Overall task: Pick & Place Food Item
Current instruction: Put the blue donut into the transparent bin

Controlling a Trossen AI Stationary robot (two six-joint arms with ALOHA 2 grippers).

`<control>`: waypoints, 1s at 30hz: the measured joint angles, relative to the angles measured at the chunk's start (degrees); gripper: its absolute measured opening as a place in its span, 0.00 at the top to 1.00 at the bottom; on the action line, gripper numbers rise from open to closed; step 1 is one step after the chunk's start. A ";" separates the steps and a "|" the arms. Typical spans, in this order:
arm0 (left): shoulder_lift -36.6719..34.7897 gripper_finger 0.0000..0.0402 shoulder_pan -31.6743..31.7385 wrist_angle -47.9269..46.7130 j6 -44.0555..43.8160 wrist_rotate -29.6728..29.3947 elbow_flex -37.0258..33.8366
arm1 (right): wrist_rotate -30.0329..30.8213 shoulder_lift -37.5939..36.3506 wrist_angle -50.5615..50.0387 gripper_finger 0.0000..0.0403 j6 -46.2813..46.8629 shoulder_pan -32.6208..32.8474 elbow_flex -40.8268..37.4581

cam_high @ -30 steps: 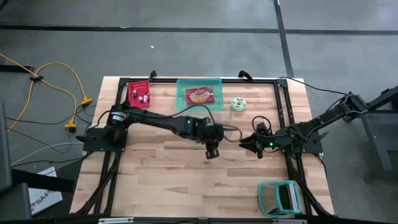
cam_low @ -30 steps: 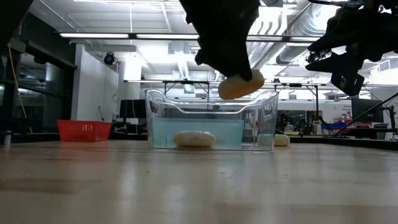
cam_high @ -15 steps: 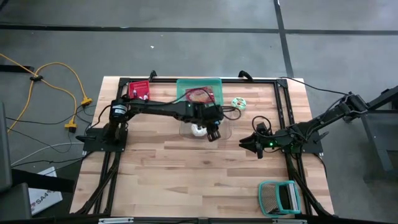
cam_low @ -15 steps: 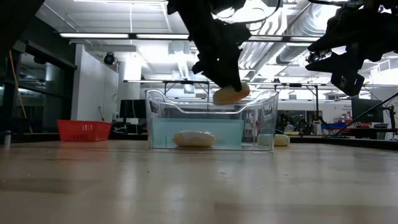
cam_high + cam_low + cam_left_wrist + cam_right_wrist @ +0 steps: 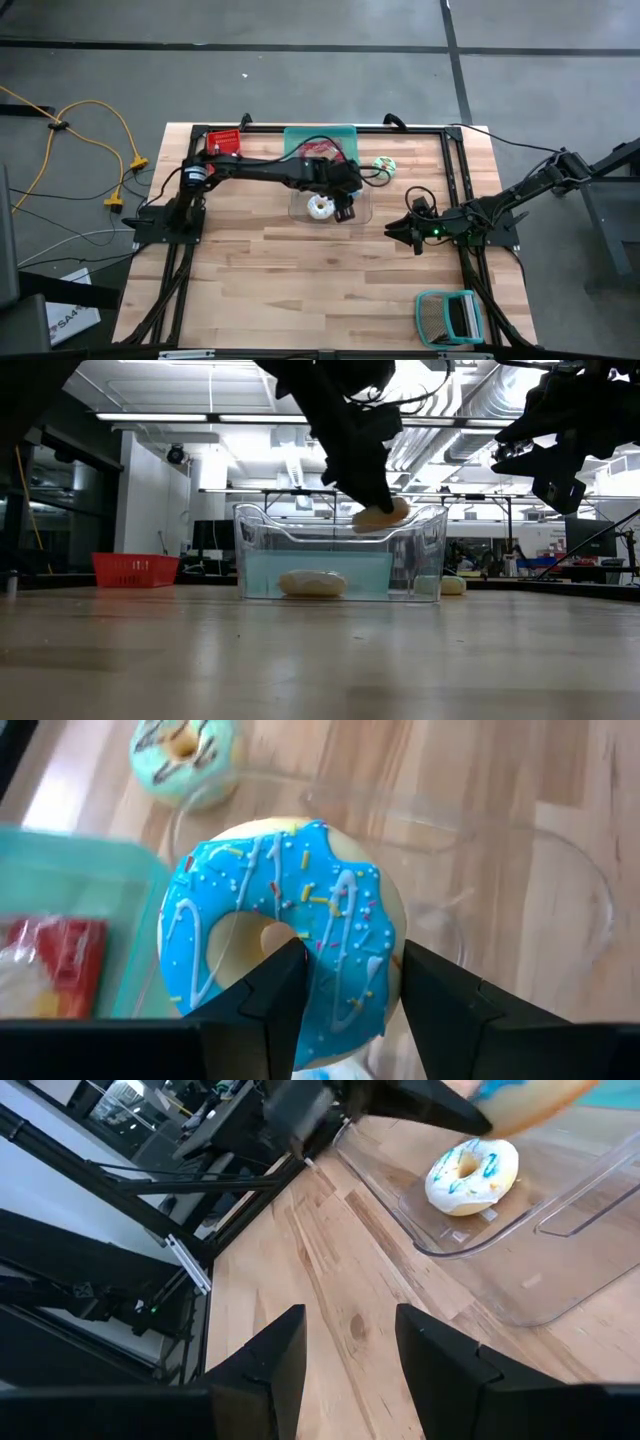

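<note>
blue-iced donut (image 5: 280, 935) | tilted, above clear bin (image 5: 340, 555) | apparently not touching it

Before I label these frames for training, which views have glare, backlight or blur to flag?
Low view: bright ceiling lights behind leave the left gripper a silhouette over the clear bin. Left wrist view: blue-iced donut sharp, the green donut behind it soft. Right wrist view: bin wall smeared with reflections.
</note>
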 joint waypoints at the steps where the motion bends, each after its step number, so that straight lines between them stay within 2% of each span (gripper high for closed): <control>1: 0.27 0.63 0.01 0.20 0.42 0.29 0.05 | -0.02 0.01 0.02 0.64 0.01 -0.01 0.00; 6: 2.42 0.63 0.28 -0.55 0.50 3.57 -0.11 | 0.00 0.00 -0.03 0.64 0.00 0.00 0.00; 15: 6.00 0.63 0.83 0.18 0.52 5.98 -0.04 | 0.00 0.01 -0.06 0.64 0.00 -0.01 0.02; 30: 7.42 0.63 1.07 0.08 0.50 6.27 -0.04 | 0.00 0.01 -0.13 0.64 0.01 -0.01 0.02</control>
